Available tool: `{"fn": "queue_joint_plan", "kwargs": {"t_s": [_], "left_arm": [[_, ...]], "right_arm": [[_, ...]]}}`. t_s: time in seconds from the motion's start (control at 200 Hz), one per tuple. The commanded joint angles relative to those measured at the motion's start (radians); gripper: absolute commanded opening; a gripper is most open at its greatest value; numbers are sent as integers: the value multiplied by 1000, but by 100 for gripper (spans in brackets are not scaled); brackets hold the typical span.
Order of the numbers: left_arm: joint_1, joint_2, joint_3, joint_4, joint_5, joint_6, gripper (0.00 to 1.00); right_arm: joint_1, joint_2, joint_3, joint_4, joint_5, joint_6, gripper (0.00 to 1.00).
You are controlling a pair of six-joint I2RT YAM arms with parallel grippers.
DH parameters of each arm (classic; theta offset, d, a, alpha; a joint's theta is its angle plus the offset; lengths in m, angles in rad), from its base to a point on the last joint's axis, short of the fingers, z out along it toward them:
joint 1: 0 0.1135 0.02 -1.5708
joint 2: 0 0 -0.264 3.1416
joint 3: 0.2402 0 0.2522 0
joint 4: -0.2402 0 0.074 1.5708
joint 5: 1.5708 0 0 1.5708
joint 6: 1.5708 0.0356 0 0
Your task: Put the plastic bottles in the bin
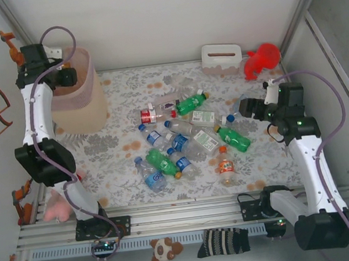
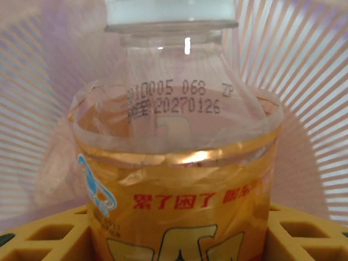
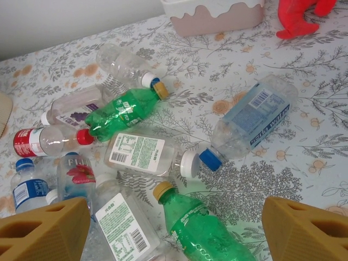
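The left claw point(image 1: 65, 77) grips a clear bottle point(image 2: 179, 163) with white cap and orange label, in the mouth of the pink-lined bin point(image 1: 89, 99). The right claw point(image 1: 246, 107) stands open above the other bottles point(image 1: 181, 136), which lie on the counter point(image 1: 119, 89).

On yellow-labelled bottle point(image 2: 179, 217): date code "20270126" on clear shoulder; red "累了困了" on label.

Floral-patterned table point(image 1: 261, 171): plastic bottles point(image 1: 190, 103) strewn across centre, beige bin point(image 1: 83, 106) standing far left, white tissue box point(image 1: 221, 59) and red toy point(image 1: 261, 61) at far edge.
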Motion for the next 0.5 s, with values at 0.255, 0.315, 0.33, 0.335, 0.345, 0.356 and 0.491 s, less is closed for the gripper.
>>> {"fn": "queue_joint_plan", "kwargs": {"t_s": [0.255, 0.315, 0.33, 0.335, 0.345, 0.356, 0.491], "left_arm": [[9, 191, 163, -197, -21, 5, 60], [9, 231, 199, -237, -35, 9, 60], [9, 240, 207, -248, -38, 10, 60], [9, 244, 209, -251, -39, 10, 60], [9, 249, 214, -256, -40, 10, 60], [9, 254, 219, -263, -41, 12, 60], [9, 305, 244, -299, -62, 15, 60]], "right_arm": [[19, 22, -33, 51, 32, 30, 81], [21, 21, -40, 54, 38, 31, 81], [21, 21, -42, 55, 38, 32, 81], [21, 21, -43, 55, 39, 32, 81], [21, 19, -43, 55, 40, 31, 81], [21, 21, -45, 56, 41, 31, 81], [23, 23, -56, 60, 51, 32, 81]]}}
